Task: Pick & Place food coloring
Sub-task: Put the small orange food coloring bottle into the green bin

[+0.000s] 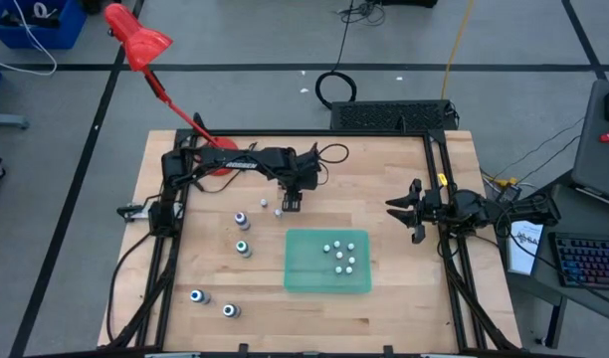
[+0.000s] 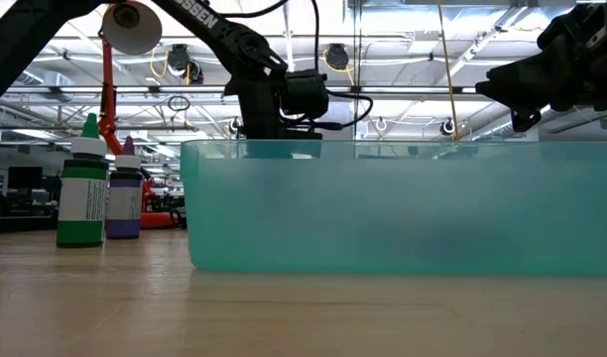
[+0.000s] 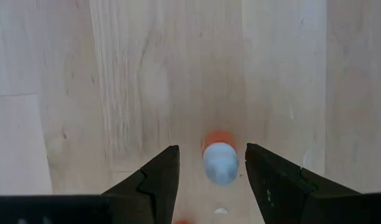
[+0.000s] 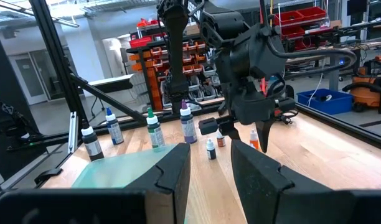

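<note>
Teal tray (image 1: 327, 279) at centre holds seven small bottles (image 1: 342, 257).
We count four larger bottles (image 1: 242, 219) lower left; left gripper (image 3: 208, 180) gapes around one white-capped orange bottle (image 3: 220, 162), right gripper (image 1: 404, 211) open, empty.

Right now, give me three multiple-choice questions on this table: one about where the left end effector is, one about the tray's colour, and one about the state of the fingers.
1. Where is the left end effector?
A. Over the tray
B. Over bare table just outside one corner of the tray
C. At the table's front edge

2. What colour is the tray?
A. Translucent green
B. Red
C. Black

3. How do the left end effector's fingers stand?
A. Shut with nothing between them
B. Clamped on the tray's rim
C. Open, on either side of a small bottle

Answers:
1. B. The high view shows it over the wood just past the tray's rim.
2. A. The high and low views both show green walls.
3. C. The left wrist view shows gaps on both sides of the bottle.

The right end effector waits to the right of the tray.
</note>
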`<move>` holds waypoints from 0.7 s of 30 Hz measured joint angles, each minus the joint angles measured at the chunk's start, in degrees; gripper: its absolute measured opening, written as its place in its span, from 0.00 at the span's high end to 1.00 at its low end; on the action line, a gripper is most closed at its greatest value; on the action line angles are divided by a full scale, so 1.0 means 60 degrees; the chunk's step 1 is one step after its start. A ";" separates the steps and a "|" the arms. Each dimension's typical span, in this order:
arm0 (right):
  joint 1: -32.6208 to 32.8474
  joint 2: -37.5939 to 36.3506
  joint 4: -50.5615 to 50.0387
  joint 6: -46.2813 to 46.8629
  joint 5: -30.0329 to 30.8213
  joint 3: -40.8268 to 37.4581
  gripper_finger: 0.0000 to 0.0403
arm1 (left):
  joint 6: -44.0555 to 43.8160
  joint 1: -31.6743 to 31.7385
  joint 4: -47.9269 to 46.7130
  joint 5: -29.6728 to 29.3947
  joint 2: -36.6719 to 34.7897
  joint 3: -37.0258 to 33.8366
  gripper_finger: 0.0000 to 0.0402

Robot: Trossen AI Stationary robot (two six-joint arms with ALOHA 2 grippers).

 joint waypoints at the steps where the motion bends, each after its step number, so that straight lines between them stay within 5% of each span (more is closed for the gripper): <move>1: 0.0000 0.0000 0.0000 0.0002 0.0001 0.0000 0.74 | 0.0000 0.0000 0.0009 -0.0026 -0.0022 0.0000 0.54; 21: -0.0004 0.0000 0.0000 -0.0001 0.0001 0.0000 0.74 | 0.0068 0.0000 -0.0096 -0.0081 -0.0073 0.0004 0.54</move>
